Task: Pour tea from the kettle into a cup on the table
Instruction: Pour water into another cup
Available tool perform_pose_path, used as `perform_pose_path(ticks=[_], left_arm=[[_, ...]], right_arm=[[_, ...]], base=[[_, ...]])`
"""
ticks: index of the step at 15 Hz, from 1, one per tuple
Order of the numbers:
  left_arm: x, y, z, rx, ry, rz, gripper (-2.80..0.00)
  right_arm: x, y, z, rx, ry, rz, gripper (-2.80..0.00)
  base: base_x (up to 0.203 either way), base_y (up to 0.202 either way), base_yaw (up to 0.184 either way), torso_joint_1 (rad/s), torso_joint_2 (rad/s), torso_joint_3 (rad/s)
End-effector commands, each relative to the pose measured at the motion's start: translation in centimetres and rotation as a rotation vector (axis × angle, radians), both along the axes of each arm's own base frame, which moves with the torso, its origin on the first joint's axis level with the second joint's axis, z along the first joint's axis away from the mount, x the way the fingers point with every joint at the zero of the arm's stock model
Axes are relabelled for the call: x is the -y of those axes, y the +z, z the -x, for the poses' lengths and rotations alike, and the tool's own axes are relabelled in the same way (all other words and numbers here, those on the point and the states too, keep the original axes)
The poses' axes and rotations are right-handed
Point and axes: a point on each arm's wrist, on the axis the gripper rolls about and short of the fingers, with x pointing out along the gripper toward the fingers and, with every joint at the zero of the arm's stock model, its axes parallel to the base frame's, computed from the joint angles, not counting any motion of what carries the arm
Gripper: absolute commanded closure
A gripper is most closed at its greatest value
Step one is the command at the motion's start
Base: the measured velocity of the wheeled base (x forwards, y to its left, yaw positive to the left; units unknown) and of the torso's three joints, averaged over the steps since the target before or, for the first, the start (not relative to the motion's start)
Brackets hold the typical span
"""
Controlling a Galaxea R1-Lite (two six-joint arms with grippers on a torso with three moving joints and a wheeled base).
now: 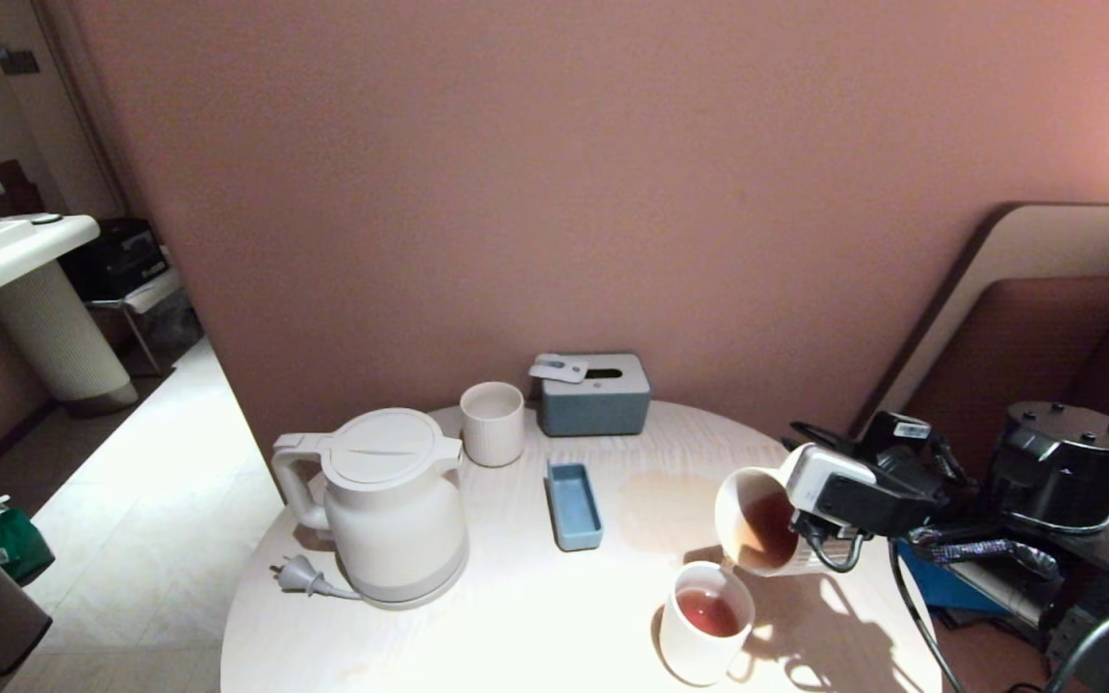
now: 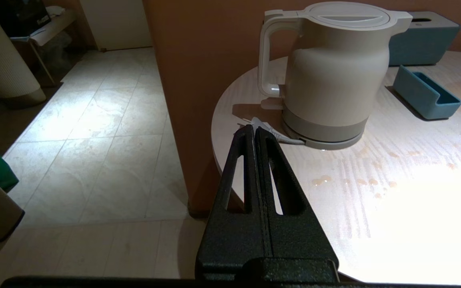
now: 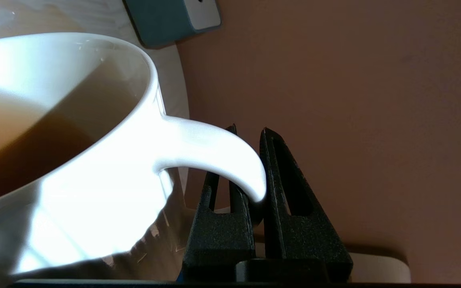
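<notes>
Tipping above the table [image 1: 535,616], a tea-filled mug [image 1: 757,525] hangs clenched in the right pincer [image 1: 810,520].

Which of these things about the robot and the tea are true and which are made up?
1. The right gripper holds a white mug by its handle. True.
2. That mug is upright. False: it is tipped toward the cup below, with tea inside.
3. The kettle is lifted off the table. False: it stands on the table, lid closed, its plug lying beside it.
4. The cup on the table already has reddish tea in it. True.
5. The left gripper is holding the kettle. False: it is shut on nothing, apart from the kettle.
</notes>
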Motion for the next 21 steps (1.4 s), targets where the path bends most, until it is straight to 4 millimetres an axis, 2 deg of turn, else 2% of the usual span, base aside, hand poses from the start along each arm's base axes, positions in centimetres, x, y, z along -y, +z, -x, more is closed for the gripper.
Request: perform_pose_path(ticks=[1, 10, 21], left_arm=[[0.0, 0.0, 0.0, -0.001, 0.000, 0.000, 0.00], [0.0, 0.0, 0.0, -0.001, 0.000, 0.000, 0.00], [0.0, 0.0, 0.0, -0.001, 0.000, 0.000, 0.00]], right_arm=[[-0.6, 1.0, 0.2, 0.039, 0.015, 0.021, 0.00], [-1.0, 1.5, 0.6, 0.103, 0.051, 0.160, 0.00], [-1.9, 2.4, 0.8, 0.142, 0.096, 0.245, 0.00]], base=[[0.000, 0.000, 0.000, 0.000, 0.00, 0.000], [0.000, 0.000, 0.000, 0.000, 0.00, 0.000], [0.000, 0.000, 0.000, 0.000, 0.00, 0.000]])
